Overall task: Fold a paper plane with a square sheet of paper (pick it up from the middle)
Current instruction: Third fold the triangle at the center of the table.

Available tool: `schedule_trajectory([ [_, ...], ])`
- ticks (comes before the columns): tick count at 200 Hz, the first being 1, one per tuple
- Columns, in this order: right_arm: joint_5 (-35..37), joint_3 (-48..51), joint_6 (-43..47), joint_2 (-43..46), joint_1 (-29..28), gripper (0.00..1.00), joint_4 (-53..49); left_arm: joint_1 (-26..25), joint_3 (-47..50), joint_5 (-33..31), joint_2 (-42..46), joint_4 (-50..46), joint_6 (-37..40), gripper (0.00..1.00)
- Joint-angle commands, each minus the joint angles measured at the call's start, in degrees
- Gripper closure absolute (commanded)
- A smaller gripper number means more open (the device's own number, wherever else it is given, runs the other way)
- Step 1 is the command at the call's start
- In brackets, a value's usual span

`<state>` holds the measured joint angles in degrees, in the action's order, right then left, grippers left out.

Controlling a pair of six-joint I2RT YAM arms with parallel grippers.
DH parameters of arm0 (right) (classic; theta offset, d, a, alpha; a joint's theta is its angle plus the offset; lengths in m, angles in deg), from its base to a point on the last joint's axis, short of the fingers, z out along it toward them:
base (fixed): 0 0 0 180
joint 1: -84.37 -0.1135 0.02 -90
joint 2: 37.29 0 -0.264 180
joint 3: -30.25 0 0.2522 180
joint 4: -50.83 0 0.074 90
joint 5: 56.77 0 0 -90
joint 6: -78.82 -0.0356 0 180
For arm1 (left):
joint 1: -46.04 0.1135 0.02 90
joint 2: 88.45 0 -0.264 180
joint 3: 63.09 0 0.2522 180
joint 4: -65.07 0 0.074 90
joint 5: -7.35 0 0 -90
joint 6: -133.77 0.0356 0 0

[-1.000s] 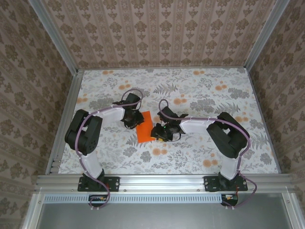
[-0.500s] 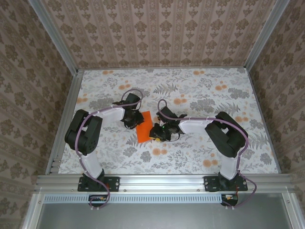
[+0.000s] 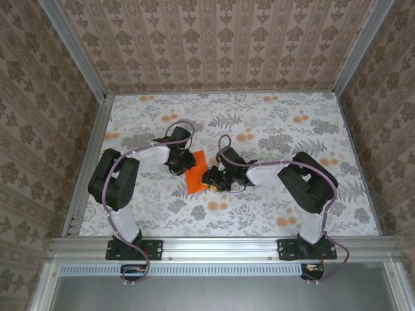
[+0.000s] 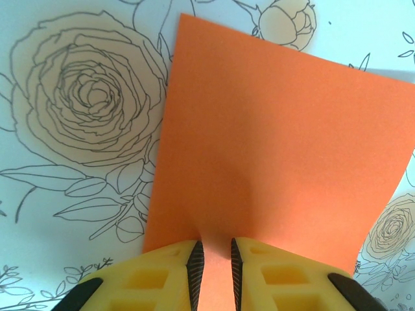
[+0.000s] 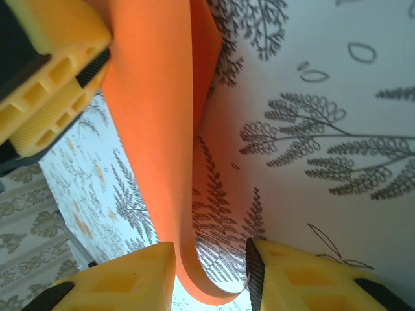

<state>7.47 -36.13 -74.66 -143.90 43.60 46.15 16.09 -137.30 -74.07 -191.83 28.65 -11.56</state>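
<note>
Bright-orange thin square sheet of paper (image 3: 196, 170) sits mid-desk (image 3: 279, 123) between both arms. Left hand (image 4: 214, 267) is nearly closed, over the sheet's inner part. Right hand (image 5: 211, 275) is partly open, straddling a curled-up edge without really clamping it.

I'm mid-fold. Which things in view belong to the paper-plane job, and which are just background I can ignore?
Part of the job:
- square sheet of paper, orange, partly curled
- left gripper, jaws slightly apart over the sheet's inner part
- right gripper, jaws apart around the curled edge

Just background:
- floral table cover
- patterned walls
- metal frame rail
</note>
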Motion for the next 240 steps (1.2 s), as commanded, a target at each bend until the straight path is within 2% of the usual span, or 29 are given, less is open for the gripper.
schedule_trajectory([
  [1, -1.84, 0.94, -0.60, 0.78, 0.85, 0.64, 6.15, 0.16, 2.14, -0.83, -1.48, -2.57, -0.17, 0.77],
  [49, -4.46, 0.78, 0.34, 0.09, 0.96, 0.61, 8.88, 0.16, 1.91, -0.80, -1.56, -2.66, -0.13, 0.77],
  [106, -3.39, 3.36, -1.72, 1.70, 0.78, 0.69, 6.06, 0.07, 1.91, -0.69, -1.43, -2.49, -0.13, 0.77],
  [122, -1.43, 3.67, -1.59, 3.03, 0.87, 0.76, 3.50, 0.06, 2.06, -0.56, -0.94, -2.28, -0.05, 0.77],
  [153, 1.63, 3.93, -0.98, 4.88, 1.44, 1.00, -0.95, -0.17, 2.85, 1.21, 1.87, 1.43, 1.28, 0.76],
  [198, 1.66, 3.23, 5.28, 8.76, 3.60, 1.00, -11.23, -1.54, 1.96, 6.89, 7.14, 7.51, 6.90, 0.66],
  [240, 0.54, 4.82, 10.49, 13.46, 7.36, 1.00, -19.57, -4.75, 0.81, 12.53, 5.94, 12.98, 8.94, 0.61],
])
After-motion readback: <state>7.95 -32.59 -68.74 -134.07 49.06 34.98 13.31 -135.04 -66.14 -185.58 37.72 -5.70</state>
